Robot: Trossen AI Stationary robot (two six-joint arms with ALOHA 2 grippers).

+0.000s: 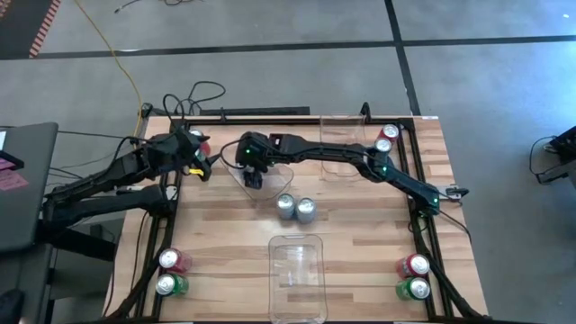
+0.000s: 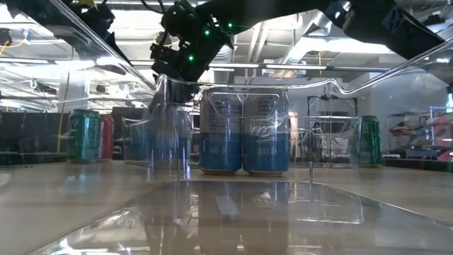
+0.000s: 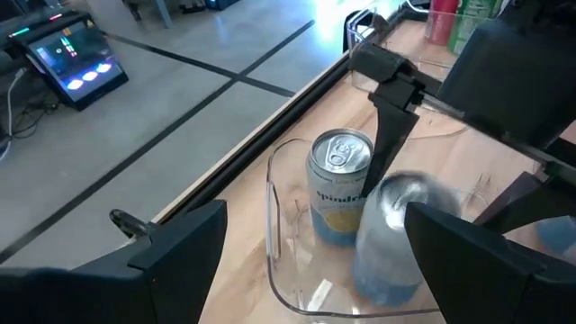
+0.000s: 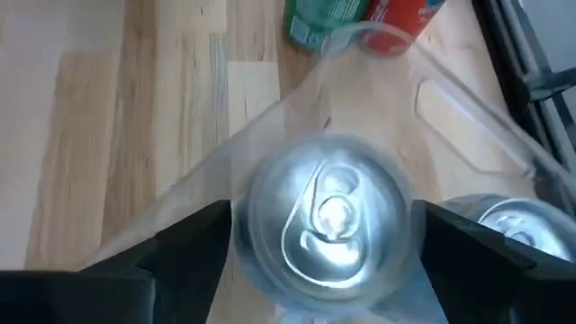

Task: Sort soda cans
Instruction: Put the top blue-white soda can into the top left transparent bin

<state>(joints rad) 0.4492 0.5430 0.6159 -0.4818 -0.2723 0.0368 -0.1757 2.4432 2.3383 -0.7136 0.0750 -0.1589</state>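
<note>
Soda cans: one silver-blue can point(image 4: 328, 216) sits directly below the right gripper point(image 4: 326, 236), blurred, its silver top and pull tab facing up between the spread dark fingers, which flank it without clearly touching. A second silver-blue can point(image 3: 339, 186) stands just beside it, label partly readable. Both are inside a clear curved-walled plastic bin point(image 3: 279, 234), whose rim is hard to trace against the wood.

Just beyond the right gripper toward the table's middle, two more silver-blue cans point(image 1: 295, 208) stand touching on bare planks. Farther out, red and green cans pair up at the table corners point(image 1: 171, 273) point(image 1: 414, 277), with more cans point(image 1: 386, 137) at the far right corner, partly cut off by the arm.

Left gripper point(image 1: 200, 162) hovers near the bin's side, fingers spread, holding nothing; a red can point(image 1: 197, 139) is half hidden behind it.

Other clear bins point(image 1: 296, 277) read mostly as glints. Table point(image 1: 360, 243) is pale wooden planking.
</note>
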